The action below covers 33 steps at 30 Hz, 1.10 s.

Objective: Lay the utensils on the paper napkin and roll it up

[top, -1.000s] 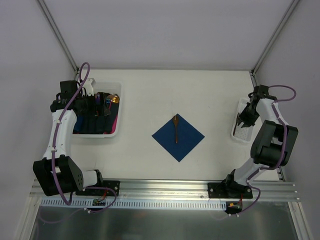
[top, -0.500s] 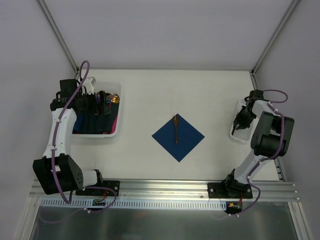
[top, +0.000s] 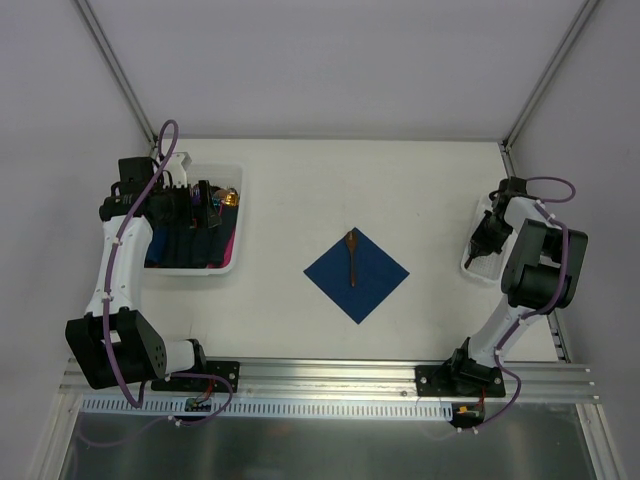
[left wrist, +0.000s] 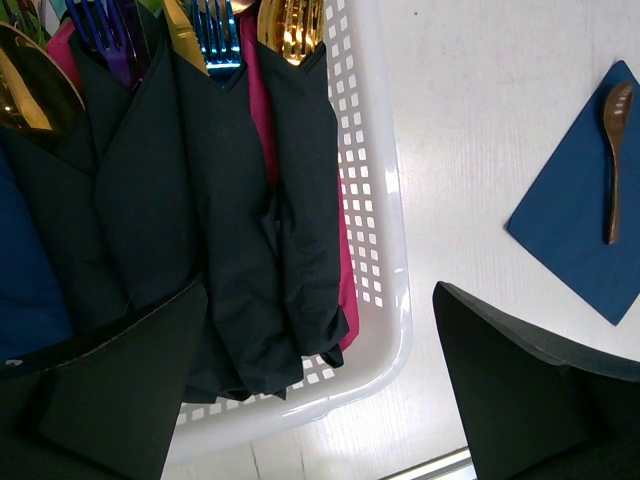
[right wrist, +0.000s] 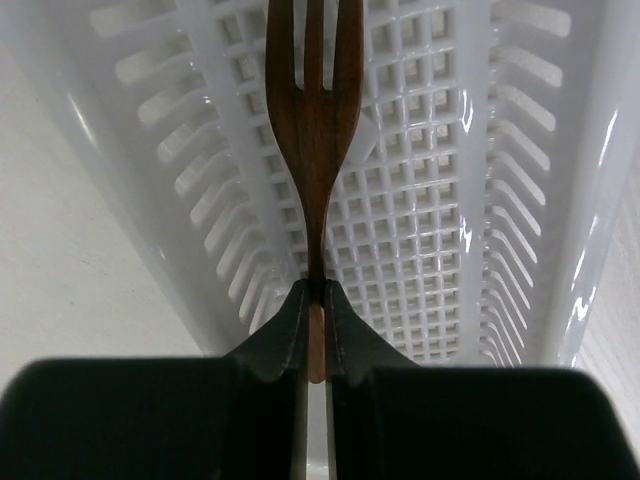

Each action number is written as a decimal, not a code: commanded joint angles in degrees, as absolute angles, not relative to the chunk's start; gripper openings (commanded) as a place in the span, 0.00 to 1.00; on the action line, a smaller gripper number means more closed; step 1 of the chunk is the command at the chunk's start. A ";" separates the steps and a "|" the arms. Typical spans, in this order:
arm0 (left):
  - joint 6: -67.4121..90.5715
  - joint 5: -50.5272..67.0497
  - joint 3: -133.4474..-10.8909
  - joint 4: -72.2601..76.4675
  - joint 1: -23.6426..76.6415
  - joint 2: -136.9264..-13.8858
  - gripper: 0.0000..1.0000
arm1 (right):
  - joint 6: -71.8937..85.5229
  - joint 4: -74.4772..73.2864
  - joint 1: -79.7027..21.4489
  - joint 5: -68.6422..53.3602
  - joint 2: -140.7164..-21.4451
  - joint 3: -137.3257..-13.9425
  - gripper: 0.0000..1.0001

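The navy napkin lies as a diamond in the table's middle with a gold-bronze spoon on it; both also show in the left wrist view, the napkin and the spoon. My right gripper is shut on the handle of a bronze fork inside the small white basket at the right; the tines point away from the fingers. My left gripper is open and empty, over the near rim of the large white basket at the left.
The left basket holds several rolled dark napkins, a magenta napkin and gold, purple and blue cutlery. A metal rail runs along the near edge. Frame posts stand at the back corners.
The right gripper has shifted slightly left and down into the small basket. The left arm, the napkin and the spoon have not moved.
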<state>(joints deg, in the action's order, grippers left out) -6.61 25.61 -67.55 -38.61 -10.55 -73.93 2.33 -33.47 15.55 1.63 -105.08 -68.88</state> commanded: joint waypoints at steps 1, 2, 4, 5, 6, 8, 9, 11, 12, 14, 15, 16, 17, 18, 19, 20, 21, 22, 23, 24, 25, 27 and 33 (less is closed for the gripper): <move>-6.42 26.90 -69.61 -38.50 -10.46 -74.18 0.99 | 1.23 -35.07 16.08 3.44 -106.17 -69.87 0.02; -6.42 26.98 -69.61 -38.50 -10.37 -74.09 0.99 | 1.14 -35.33 16.00 3.17 -105.74 -69.96 0.00; -6.77 26.98 -69.43 -38.50 -10.46 -73.83 0.99 | 0.79 -35.86 16.00 2.64 -103.72 -70.57 0.00; -6.77 26.98 -69.43 -38.41 -10.46 -73.57 0.99 | 0.62 -36.29 15.91 2.38 -102.93 -70.92 0.00; -6.94 27.07 -69.43 -38.50 -10.46 -73.39 0.99 | 0.53 -37.43 16.00 2.11 -100.92 -71.71 0.00; -7.21 27.33 -69.78 -38.50 -10.46 -73.04 0.99 | 1.05 -38.32 16.00 0.88 -98.10 -71.98 0.00; -7.38 27.68 -70.05 -38.50 -10.63 -72.78 0.99 | 1.32 -38.49 15.91 0.01 -94.78 -71.81 0.00; -7.38 29.61 -71.01 -38.50 -11.16 -72.60 0.99 | 1.76 -39.28 15.65 -2.19 -91.60 -71.98 0.00; -7.30 30.40 -71.54 -38.58 -11.42 -72.68 0.99 | 1.67 -39.64 15.47 -4.46 -90.10 -72.24 0.00; -6.94 33.74 -73.47 -38.58 -12.13 -72.95 0.99 | 1.84 -39.64 14.68 -7.98 -84.75 -72.25 0.00; -6.68 36.10 -74.00 -38.58 -13.43 -73.04 0.99 | 1.67 -39.46 14.07 -11.74 -83.07 -72.33 0.00; -6.33 38.65 -75.14 -38.58 -14.14 -73.12 0.99 | 1.76 -39.29 13.45 -14.21 -81.40 -72.33 0.00; -6.07 42.33 -75.67 -38.58 -15.11 -73.21 0.99 | 1.67 -38.68 11.79 -17.28 -78.17 -71.81 0.00; -6.41 53.41 -75.93 -38.58 -17.38 -73.13 0.99 | 1.93 -36.41 10.82 -21.23 -76.48 -71.28 0.00; -6.76 59.96 -76.11 -38.67 -18.27 -73.13 0.99 | 2.19 -35.34 9.77 -28.49 -75.16 -70.84 0.00; -6.94 65.95 -75.94 -38.58 -18.89 -73.04 0.99 | 3.15 -31.68 7.23 -31.70 -72.28 -69.01 0.00; -8.07 77.14 -75.76 -38.58 -18.98 -72.95 0.98 | 5.34 -29.64 5.29 -37.47 -71.03 -68.04 0.00; -9.13 83.00 -74.80 -38.58 -18.72 -72.95 0.97 | 6.49 -28.14 3.36 -39.44 -69.80 -67.33 0.00; -10.27 87.67 -74.36 -38.58 -18.37 -72.95 0.97 | 7.63 -23.95 -1.88 -40.85 -68.74 -66.63 0.00; -12.02 93.20 -73.92 -38.67 -17.85 -72.78 0.96 | 9.04 -21.56 -4.89 -41.83 -66.90 -64.88 0.00; -13.17 95.08 -72.78 -38.76 -16.71 -72.51 0.94 | 11.31 -19.53 -7.88 -43.40 -66.28 -64.34 0.00; -17.20 98.25 -71.37 -38.76 -15.74 -70.85 0.92 | 14.40 -11.57 -16.84 -44.29 -65.48 -62.94 0.00; -29.49 104.06 -67.15 -38.85 -14.77 -64.44 0.87 | 20.39 -0.72 -34.52 -46.58 -68.81 -62.84 0.00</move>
